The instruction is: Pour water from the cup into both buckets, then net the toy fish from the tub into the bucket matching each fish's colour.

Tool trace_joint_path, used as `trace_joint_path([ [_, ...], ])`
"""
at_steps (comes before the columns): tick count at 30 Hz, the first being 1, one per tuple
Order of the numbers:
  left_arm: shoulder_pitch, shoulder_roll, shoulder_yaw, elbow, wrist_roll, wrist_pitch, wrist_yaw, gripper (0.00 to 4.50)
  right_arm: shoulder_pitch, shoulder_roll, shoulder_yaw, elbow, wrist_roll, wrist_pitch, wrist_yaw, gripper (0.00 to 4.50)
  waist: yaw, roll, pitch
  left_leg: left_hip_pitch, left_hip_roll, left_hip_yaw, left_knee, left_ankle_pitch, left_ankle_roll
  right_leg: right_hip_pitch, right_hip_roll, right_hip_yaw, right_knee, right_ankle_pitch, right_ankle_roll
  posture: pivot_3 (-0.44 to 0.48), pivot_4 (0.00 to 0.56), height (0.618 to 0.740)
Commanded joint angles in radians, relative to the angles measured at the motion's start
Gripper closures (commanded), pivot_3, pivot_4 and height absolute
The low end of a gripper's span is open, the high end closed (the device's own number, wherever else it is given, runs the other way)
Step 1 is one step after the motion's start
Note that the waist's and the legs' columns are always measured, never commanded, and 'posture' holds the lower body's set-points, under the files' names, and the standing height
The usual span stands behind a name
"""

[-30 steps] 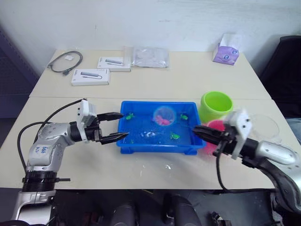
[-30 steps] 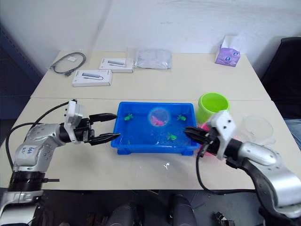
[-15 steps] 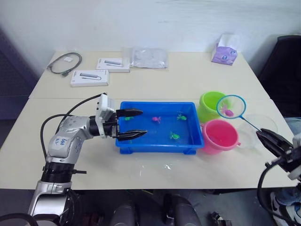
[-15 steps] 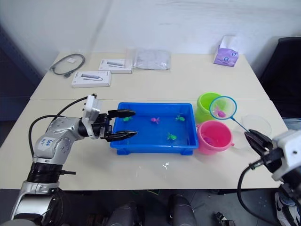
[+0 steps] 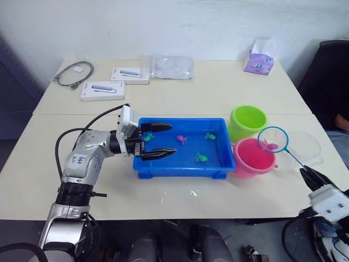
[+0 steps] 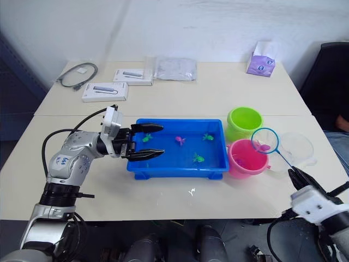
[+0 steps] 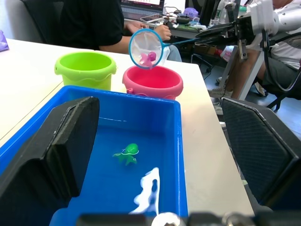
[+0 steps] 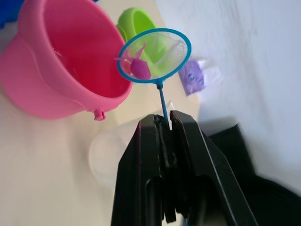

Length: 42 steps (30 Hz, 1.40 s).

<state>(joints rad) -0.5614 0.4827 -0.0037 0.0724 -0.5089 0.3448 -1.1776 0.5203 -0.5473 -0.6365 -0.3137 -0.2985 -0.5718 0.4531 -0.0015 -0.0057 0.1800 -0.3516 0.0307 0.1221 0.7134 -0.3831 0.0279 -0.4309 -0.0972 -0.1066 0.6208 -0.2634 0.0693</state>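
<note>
The blue tub (image 5: 182, 174) sits mid-table holding water, one pink toy fish (image 5: 181, 140) and three green ones, such as (image 5: 201, 158). My left gripper (image 5: 163, 140) is open, its fingers reaching over the tub's left end. My right gripper (image 8: 164, 123) is shut on the thin handle of the net (image 5: 272, 140). A pink fish (image 8: 138, 67) lies in the mesh. The net hangs by the right rim of the pink bucket (image 5: 252, 158), in front of the clear cup (image 5: 306, 146). The green bucket (image 5: 248, 121) stands behind the pink one.
Two white boxes (image 5: 103, 90), a coiled cable (image 5: 73, 73) and a plastic bag (image 5: 173, 66) lie at the table's far side, with a purple tissue pack (image 5: 259, 64) at the far right. A black chair (image 5: 327, 76) stands right of the table. A person (image 7: 91, 23) sits beyond the buckets.
The net rose out of the tub with a pink fish and travelled right, then sank beside the pink bucket. My right arm drew back to the lower right. The left gripper edged further over the tub.
</note>
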Motion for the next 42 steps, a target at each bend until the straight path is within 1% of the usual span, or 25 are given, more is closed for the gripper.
trace_joint_path([
  [1, -0.005, 0.005, 0.011, -0.009, -0.006, -0.018, -0.006, 0.08, 0.013, -0.020, -0.052, 0.039, -0.204, -0.180, -0.171, 4.50, 0.000, 0.000, 0.000, 0.000, 0.000, 0.000, 0.000, 0.000, 0.000, 0.000, 0.000, 0.000, 0.000, 0.000, 0.000, 0.000, 0.150, 0.740],
  [3, -0.001, 0.006, 0.008, -0.011, -0.006, -0.017, -0.010, 0.08, 0.024, -0.024, -0.064, 0.048, -0.334, -0.219, -0.259, 4.50, 0.000, 0.000, 0.000, 0.000, 0.000, 0.000, 0.000, 0.000, 0.000, 0.000, -0.001, 0.001, 0.000, 0.000, 0.000, 0.000, 0.150, 0.740],
  [5, -0.001, 0.006, 0.007, -0.009, -0.005, -0.017, -0.011, 0.08, 0.032, -0.030, -0.061, 0.060, -0.405, -0.234, -0.319, 4.50, 0.000, 0.000, 0.000, 0.000, 0.000, 0.000, 0.000, 0.000, -0.001, 0.000, -0.001, 0.001, 0.000, -0.001, 0.000, 0.000, 0.150, 0.740],
  [8, -0.003, 0.007, 0.008, -0.002, -0.003, -0.020, -0.015, 0.08, 0.019, -0.034, -0.074, 0.041, -0.497, -0.239, -0.420, 4.50, 0.000, 0.000, 0.000, 0.000, 0.000, 0.000, 0.000, 0.000, -0.002, 0.000, -0.001, 0.002, 0.000, -0.001, 0.000, 0.000, 0.150, 0.740],
  [10, -0.004, 0.007, 0.007, 0.000, -0.002, -0.022, -0.018, 0.08, 0.012, -0.049, -0.077, 0.040, -0.506, -0.235, -0.449, 4.50, -0.001, 0.000, 0.000, 0.000, 0.001, 0.000, 0.000, 0.001, -0.002, 0.000, -0.001, 0.002, 0.001, -0.001, 0.000, 0.000, 0.150, 0.740],
  [16, -0.001, 0.007, -0.002, 0.006, 0.003, -0.030, -0.034, 0.08, 0.043, -0.078, -0.016, 0.042, -0.496, -0.248, -0.456, 4.50, 0.000, 0.000, 0.000, 0.000, 0.001, -0.001, 0.000, 0.001, -0.002, 0.000, 0.000, 0.002, 0.001, -0.002, 0.000, 0.000, 0.150, 0.740],
  [18, -0.003, 0.011, -0.009, 0.010, 0.011, -0.038, -0.044, 0.08, 0.033, -0.080, -0.024, 0.026, -0.507, -0.228, -0.463, 4.50, 0.000, 0.000, 0.000, 0.000, 0.001, -0.001, 0.000, 0.001, -0.002, 0.000, 0.000, 0.002, 0.001, -0.002, 0.000, 0.000, 0.150, 0.740],
  [21, 0.002, 0.009, -0.011, 0.004, 0.007, -0.033, -0.045, 0.08, 0.038, -0.096, 0.014, 0.026, -0.479, -0.215, -0.429, 4.50, -0.001, 0.000, 0.000, 0.000, 0.000, -0.001, 0.000, 0.001, -0.002, 0.000, 0.000, 0.002, 0.001, -0.002, 0.000, 0.000, 0.150, 0.740],
  [25, 0.003, 0.011, -0.005, 0.007, 0.007, -0.037, -0.041, 0.08, 0.044, -0.114, -0.063, 0.028, -0.459, -0.188, -0.456, 4.50, -0.001, 0.000, 0.000, 0.000, 0.001, -0.001, 0.000, 0.001, -0.002, 0.000, 0.000, 0.002, 0.001, -0.002, 0.000, 0.000, 0.150, 0.740],
  [29, 0.010, 0.011, -0.007, 0.003, 0.008, -0.037, -0.042, 0.08, 0.078, -0.114, -0.026, -0.002, -0.463, -0.218, -0.445, 4.50, 0.001, 0.000, 0.000, 0.000, 0.001, -0.001, 0.000, 0.001, -0.002, 0.000, 0.000, 0.002, 0.001, -0.002, 0.000, 0.000, 0.150, 0.740],
  [32, 0.012, 0.009, -0.003, 0.003, 0.008, -0.040, -0.034, 0.08, 0.078, -0.092, -0.056, -0.015, -0.443, -0.174, -0.450, 4.50, -0.001, 0.000, 0.000, 0.000, 0.001, -0.002, -0.001, 0.001, -0.002, 0.000, 0.000, 0.002, 0.001, -0.002, 0.000, 0.000, 0.150, 0.740],
  [36, 0.018, 0.009, -0.011, 0.006, 0.014, -0.046, -0.041, 0.08, 0.110, -0.084, 0.036, -0.061, -0.445, -0.203, -0.408, 4.50, -0.001, 0.000, 0.000, 0.000, 0.001, -0.002, -0.001, 0.001, -0.002, 0.000, 0.000, 0.002, 0.001, -0.002, 0.000, 0.000, 0.150, 0.740],
  [40, 0.011, 0.003, -0.009, 0.014, 0.017, -0.055, -0.038, 0.08, 0.096, -0.089, -0.045, -0.028, -0.435, -0.139, -0.434, 4.50, -0.001, 0.000, 0.000, 0.000, 0.001, -0.002, -0.002, 0.001, -0.002, 0.000, 0.000, 0.002, 0.001, -0.002, -0.001, 0.000, 0.150, 0.740],
  [42, 0.011, 0.001, -0.010, 0.014, 0.018, -0.055, -0.037, 0.08, 0.086, -0.105, -0.053, -0.026, -0.420, -0.142, -0.431, 4.50, -0.001, 0.000, 0.000, 0.000, 0.000, -0.001, -0.001, 0.001, -0.002, 0.000, 0.000, 0.002, 0.001, -0.002, 0.000, 0.000, 0.150, 0.740],
])
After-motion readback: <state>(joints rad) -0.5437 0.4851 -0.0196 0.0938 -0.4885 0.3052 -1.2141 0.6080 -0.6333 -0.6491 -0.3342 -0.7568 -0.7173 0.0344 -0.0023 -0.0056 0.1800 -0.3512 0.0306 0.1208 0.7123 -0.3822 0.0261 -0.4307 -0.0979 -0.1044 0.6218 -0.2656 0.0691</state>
